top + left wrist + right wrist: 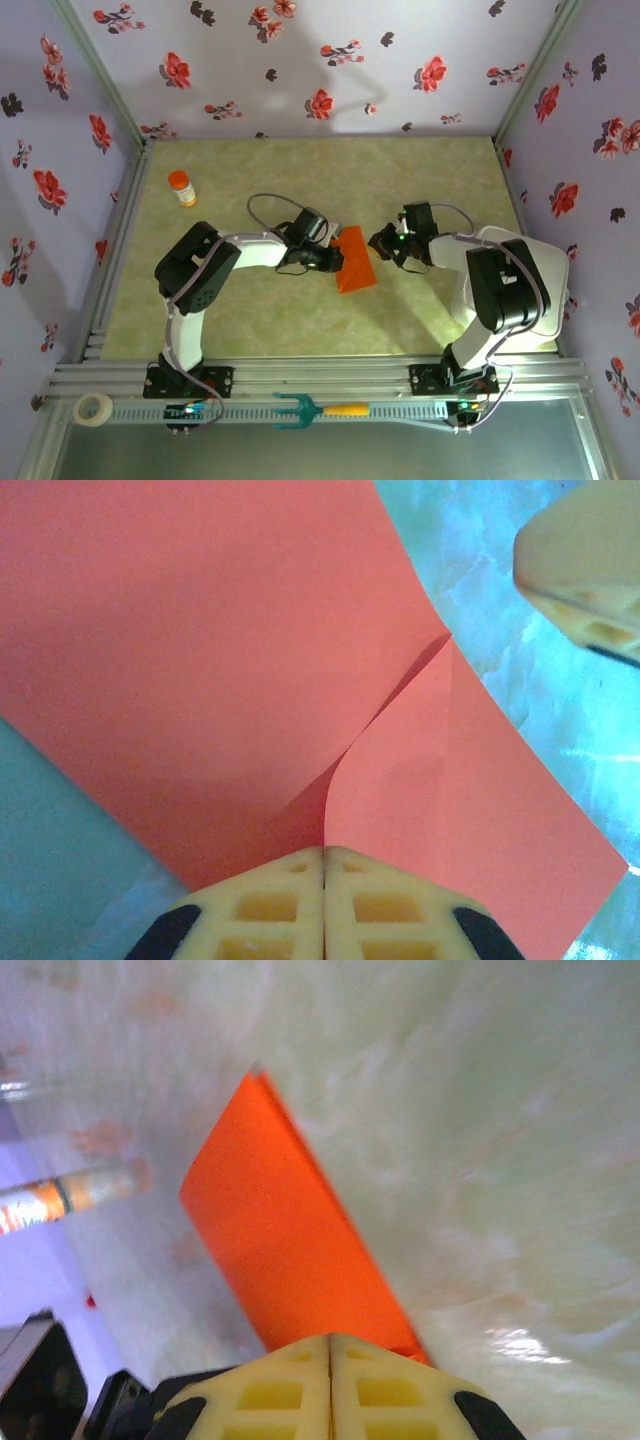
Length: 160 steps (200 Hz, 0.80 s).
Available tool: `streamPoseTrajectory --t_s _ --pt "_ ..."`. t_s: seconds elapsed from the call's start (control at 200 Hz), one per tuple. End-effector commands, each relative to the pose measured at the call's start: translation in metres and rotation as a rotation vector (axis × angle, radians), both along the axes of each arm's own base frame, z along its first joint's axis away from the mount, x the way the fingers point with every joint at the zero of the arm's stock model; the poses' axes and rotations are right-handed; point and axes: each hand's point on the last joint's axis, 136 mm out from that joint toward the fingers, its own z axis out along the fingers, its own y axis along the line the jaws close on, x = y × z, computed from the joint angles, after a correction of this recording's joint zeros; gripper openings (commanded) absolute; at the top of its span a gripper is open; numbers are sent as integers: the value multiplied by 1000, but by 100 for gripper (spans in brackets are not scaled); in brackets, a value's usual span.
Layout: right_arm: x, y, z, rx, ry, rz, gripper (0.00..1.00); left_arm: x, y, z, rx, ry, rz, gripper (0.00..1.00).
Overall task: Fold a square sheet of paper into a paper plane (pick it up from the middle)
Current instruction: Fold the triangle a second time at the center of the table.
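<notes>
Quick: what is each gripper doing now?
Left gripper: closed, pinching the square sheet of paper.
Right gripper: closed at the sheet's edge; grip cannot be told.

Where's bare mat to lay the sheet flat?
Free: the far strip of green mat between the small orange-capped bottle and the right wall; also the near strip between the folded orange-red paper sheet and the metal rail. Crowded: the centre, where the left pincer pinches the sheet and the shut right pincer sits at its edge.
</notes>
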Motion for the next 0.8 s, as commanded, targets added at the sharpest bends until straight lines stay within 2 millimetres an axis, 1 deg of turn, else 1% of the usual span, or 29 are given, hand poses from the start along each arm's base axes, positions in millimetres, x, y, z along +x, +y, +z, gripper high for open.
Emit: streamPoseTrajectory --t_s 0.0,0.055,0.185,0.455,0.585,0.67,0.795 --pt "-20 23 1 38 9 112 9 -11 15 -26 85 65 -7 8" --pt "-26 31 -1 37 15 144 9 -11 15 -27 86 68 -5 8" --pt "-35 37 -7 36 33 173 8 -11 15 -27 85 68 -5 8" --pt "-49 35 -24 27 85 190 6 -11 15 -29 89 73 -3 8" --pt "-51 37 -25 50 72 188 5 -12 16 -29 90 75 -3 8" --pt "-54 38 -30 54 82 206 5 -12 16 -29 90 74 -4 8" --pt "-61 26 -46 -32 130 203 5 -12 16 -29 91 73 -2 8"
